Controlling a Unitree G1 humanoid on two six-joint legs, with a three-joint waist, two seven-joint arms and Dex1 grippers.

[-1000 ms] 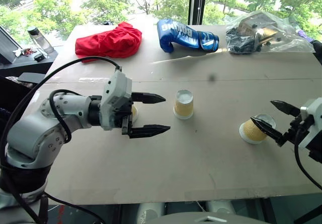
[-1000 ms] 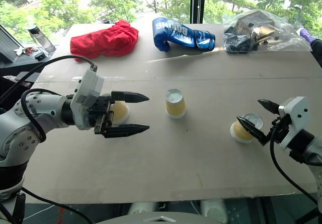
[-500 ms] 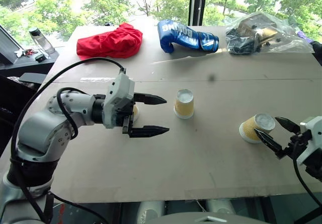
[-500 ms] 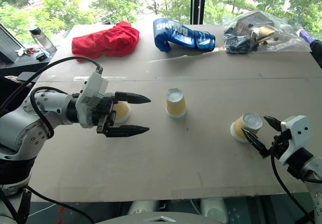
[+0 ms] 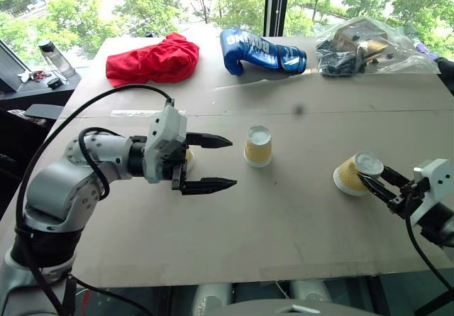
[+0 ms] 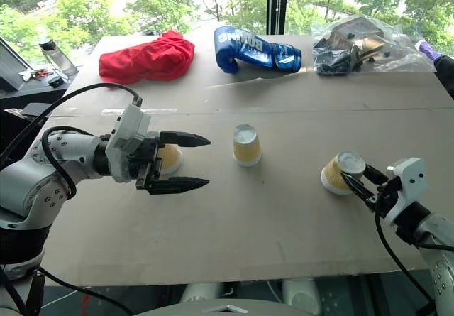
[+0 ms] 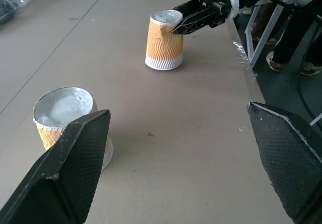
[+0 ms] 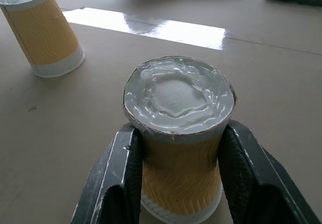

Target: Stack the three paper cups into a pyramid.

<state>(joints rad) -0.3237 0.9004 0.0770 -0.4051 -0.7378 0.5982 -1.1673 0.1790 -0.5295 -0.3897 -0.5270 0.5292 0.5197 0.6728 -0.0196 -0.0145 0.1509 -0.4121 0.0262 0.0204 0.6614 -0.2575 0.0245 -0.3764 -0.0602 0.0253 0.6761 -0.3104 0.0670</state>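
Observation:
Three yellow-tan paper cups stand upside down on the brown table. The right cup stands straight, and my right gripper is shut on its sides, as the right wrist view shows with the cup squeezed between both fingers. The middle cup stands alone. The left cup is partly hidden behind my left gripper, which hovers open with nothing between its fingers and points at the middle cup.
At the back of the table lie a red cloth, a blue boxing glove and a clear plastic bag of items. A bottle stands off the table at far left. Bare table lies between the middle and right cups.
My right gripper has moved up to the right cup and shut on it; the cup still stands straight. My left gripper stays open in nearly the same place.

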